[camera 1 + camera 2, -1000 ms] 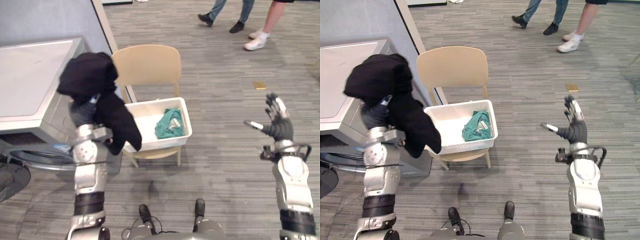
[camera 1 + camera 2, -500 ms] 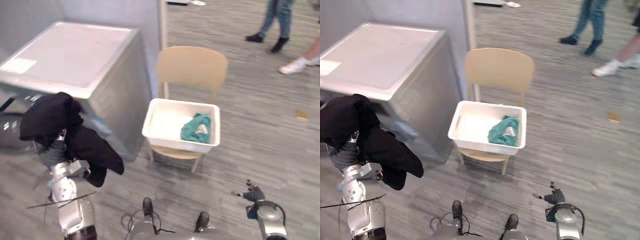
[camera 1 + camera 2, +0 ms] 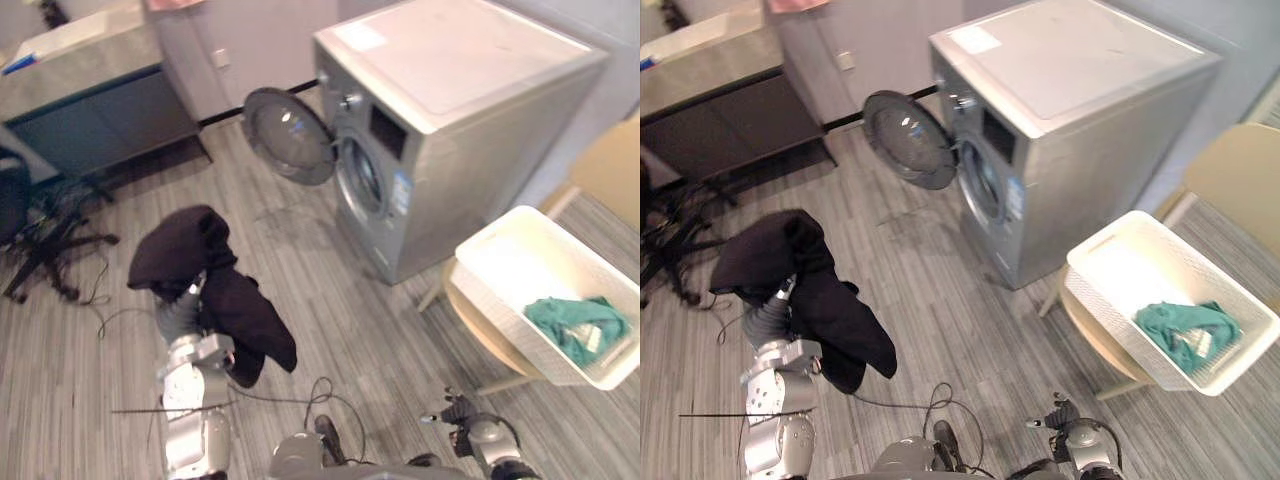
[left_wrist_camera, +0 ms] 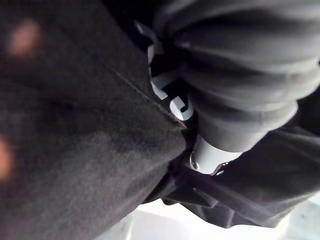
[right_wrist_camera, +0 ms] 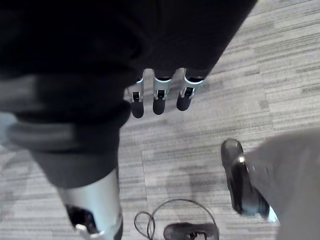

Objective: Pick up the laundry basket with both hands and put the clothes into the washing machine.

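Left hand [image 4: 235, 70]: raised, draped in a black garment [image 3: 215, 300]; fingers hidden under the cloth, state cannot be told. Right hand [image 5: 158, 95]: low, fingers straight, empty, above the floor. Basket [image 3: 520, 265]: on a chair [image 3: 472, 322] beside the washer [image 3: 450, 120], holding a green garment [image 3: 578, 326]. Washer door [image 3: 290, 135]: swung out.

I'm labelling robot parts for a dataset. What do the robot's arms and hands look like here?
The left arm is silver-grey, built of rounded metal segments. The left hand wears a dark ribbed cover, like stacked rings, over its back and wrist. The right hand has slim silver fingers with dark rounded tips, set in a row beside the same dark ribbed cover.
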Tool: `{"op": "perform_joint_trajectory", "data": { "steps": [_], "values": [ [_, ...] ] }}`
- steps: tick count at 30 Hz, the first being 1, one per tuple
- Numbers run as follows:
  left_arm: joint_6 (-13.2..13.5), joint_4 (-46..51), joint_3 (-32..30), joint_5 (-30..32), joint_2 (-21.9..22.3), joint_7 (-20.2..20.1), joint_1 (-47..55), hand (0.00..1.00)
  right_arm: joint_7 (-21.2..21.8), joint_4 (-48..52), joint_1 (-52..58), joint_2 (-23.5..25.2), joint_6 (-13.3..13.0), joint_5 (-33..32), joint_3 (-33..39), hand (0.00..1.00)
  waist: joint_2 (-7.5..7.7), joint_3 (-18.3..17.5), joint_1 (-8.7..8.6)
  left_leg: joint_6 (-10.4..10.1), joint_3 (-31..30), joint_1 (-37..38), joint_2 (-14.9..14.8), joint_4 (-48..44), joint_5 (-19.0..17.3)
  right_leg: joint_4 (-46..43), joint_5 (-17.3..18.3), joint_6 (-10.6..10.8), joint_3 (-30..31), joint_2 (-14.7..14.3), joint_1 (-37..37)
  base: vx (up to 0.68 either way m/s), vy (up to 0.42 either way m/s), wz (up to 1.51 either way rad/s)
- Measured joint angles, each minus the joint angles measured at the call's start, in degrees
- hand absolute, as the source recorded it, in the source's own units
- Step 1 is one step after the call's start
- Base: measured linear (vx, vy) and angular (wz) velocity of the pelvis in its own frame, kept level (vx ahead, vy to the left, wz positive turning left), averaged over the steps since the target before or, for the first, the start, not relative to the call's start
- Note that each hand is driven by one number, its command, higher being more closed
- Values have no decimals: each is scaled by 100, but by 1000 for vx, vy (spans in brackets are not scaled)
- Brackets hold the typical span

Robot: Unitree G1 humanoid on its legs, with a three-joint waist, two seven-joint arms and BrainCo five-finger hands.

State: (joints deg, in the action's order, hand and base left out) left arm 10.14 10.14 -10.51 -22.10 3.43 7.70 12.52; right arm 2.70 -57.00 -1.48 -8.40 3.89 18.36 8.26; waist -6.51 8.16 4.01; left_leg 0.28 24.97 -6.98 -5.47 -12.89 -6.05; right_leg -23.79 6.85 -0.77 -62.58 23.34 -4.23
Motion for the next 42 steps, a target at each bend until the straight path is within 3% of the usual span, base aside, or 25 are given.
{"op": "perform_joint_trajectory", "data": {
  "steps": [2,3,5,6,10,11,12,14,17,19,20,22,23,24,27,29,30,32,33,34,35,36,37,38,42],
  "values": [
    [-31,-32,148,1,-11,-9,81,100,0,34,234,17,-6,-53,24,0,137,67,-33,265,-342,153,476,15,-150,-894,248,-541,740,624,122,-20,295,114],
    [-30,-96,214,9,-34,-21,81,100,19,175,313,55,-25,-248,275,0,194,91,-123,414,-651,178,747,21,-185,-1450,528,-636,2177,648,592,11,242,141],
    [-30,-322,311,23,-133,-25,52,100,-16,321,307,119,-128,-329,304,0,245,177,-345,564,-1156,291,1015,66,-207,-2065,926,-139,4167,-216,1228,55,179,159],
    [-41,-405,400,24,-158,-24,54,100,-27,362,310,150,-133,-386,296,0,317,226,-351,598,-1296,412,1103,75,-228,-2259,1063,-54,4533,-586,1499,126,140,130],
    [-78,-502,665,22,-159,-32,26,100,-46,630,427,311,-121,-561,334,0,509,240,-475,547,-1353,724,1207,76,-420,-1360,1031,89,4384,-1185,2263,168,70,80],
    [-75,-502,791,22,-178,-33,-36,100,-48,730,490,323,-131,-603,417,0,463,250,-642,576,-1360,551,1073,-299,-584,-1129,946,170,4312,-1220,2322,243,5,111],
    [-105,-574,880,22,-200,-42,-116,100,-53,726,567,385,-136,-658,540,0,508,309,-611,635,-1391,607,1190,-386,-742,-771,756,253,4305,-1201,2498,277,-9,63],
    [-115,-581,1026,21,-166,-40,-118,100,-22,677,648,371,-112,-658,548,0,559,229,-573,627,-1441,831,1258,-240,-915,90,351,166,4144,-1290,2576,315,21,10],
    [-122,-608,1233,21,-122,-144,-132,100,-19,670,785,404,-78,-660,780,0,485,125,-603,533,-1542,1325,1267,64,-1110,74,107,-56,3618,-1414,2504,494,7,2],
    [-160,-655,1316,26,-69,-149,-109,100,-21,653,850,398,-17,-659,895,0,310,31,-651,313,-1367,1359,1004,-512,-1225,221,14,-244,3269,-1719,2110,688,-1,0],
    [-209,-674,1327,23,-4,-154,-153,100,-27,624,894,415,11,-665,943,0,282,43,-683,227,-1077,988,699,-1844,-1269,433,-228,-677,3238,-1859,1796,741,13,-6],
    [-257,-679,1315,15,32,-177,-114,100,-46,675,995,334,39,-694,958,0,71,28,-649,51,-550,513,-92,-3637,-806,607,-121,-707,3278,-2166,1338,587,64,-38],
    [-291,-684,1214,-6,16,-215,-47,100,-126,709,1046,346,46,-733,942,0,70,28,-559,427,-66,229,-718,-4774,-37,734,42,-655,3576,-2370,942,800,116,-103],
    [-303,-742,1186,-29,-13,-228,35,100,-178,719,1090,381,41,-801,907,0,140,-44,-476,643,114,-98,-1161,-5490,-210,864,161,-563,3880,-2437,624,772,104,-109],
    [-349,-891,1083,-41,-18,-226,35,100,-283,783,1027,404,41,-922,698,0,322,-32,-435,581,-222,-867,-1296,-5406,-582,1232,151,-470,4400,-2314,247,516,140,-90],
    [-376,-999,1081,-39,-46,-227,31,100,-289,795,992,401,19,-931,487,0,485,22,-310,326,-704,-1270,-1118,-4493,-787,1375,92,-350,4846,-2045,81,484,268,-122],
    [-398,-1022,1075,-37,-34,-226,41,100,-292,811,943,402,-10,-928,398,0,523,47,-287,209,-1386,-1466,-891,-3310,-772,1368,124,-235,5156,-1839,-4,415,379,-117],
    [-405,-1020,1038,-29,-14,-224,47,100,-292,868,972,383,-46,-920,268,0,536,56,-264,-152,-2263,-1360,-710,-1837,-496,1203,299,233,5513,-1605,-10,383,477,-129],
    [-397,-1005,1010,-31,63,-202,102,100,-280,952,974,320,-101,-913,178,0,301,-11,-234,-315,-3140,-926,-796,-400,11,1019,559,673,5852,-1610,71,353,593,-166],
    [-408,-1143,861,-1,-21,-153,100,100,-266,967,883,409,-117,-864,104,0,403,41,-231,-1056,-2913,-708,-869,-429,564,652,858,1155,6184,-1510,119,373,641,-179],
    [-427,-1116,697,0,-21,-59,104,100,-243,1055,921,590,-123,-834,-92,0,503,0,-193,-1292,-2868,-645,-836,-626,325,217,907,1058,6333,-1614,416,306,457,-135],
    [-399,-1031,701,1,-14,-10,167,100,-233,1078,973,697,-143,-791,-237,0,599,-2,-168,-1254,-3032,-648,-747,-948,158,-17,850,957,6390,-1700,527,283,268,-122],
    [-314,-963,779,0,55,-8,314,100,-228,1068,962,806,-206,-712,-259,0,741,-28,-143,-1288,-3950,-671,-416,-1569,-254,-134,952,927,6508,-1635,593,258,211,-141],
    [-320,-957,923,2,68,-28,407,100,-229,1037,903,840,-232,-693,-259,0,693,-37,-153,-1231,-3912,-658,-376,-1965,-748,-96,996,994,6823,-1627,622,210,232,-143],
    [-374,-970,1037,20,66,-193,453,100,-116,1064,821,919,-242,-652,-252,0,826,-50,-148,-858,-2495,-439,-534,-2400,-1414,-595,786,889,7174,-1331,1361,3,345,-183]
  ]
}}
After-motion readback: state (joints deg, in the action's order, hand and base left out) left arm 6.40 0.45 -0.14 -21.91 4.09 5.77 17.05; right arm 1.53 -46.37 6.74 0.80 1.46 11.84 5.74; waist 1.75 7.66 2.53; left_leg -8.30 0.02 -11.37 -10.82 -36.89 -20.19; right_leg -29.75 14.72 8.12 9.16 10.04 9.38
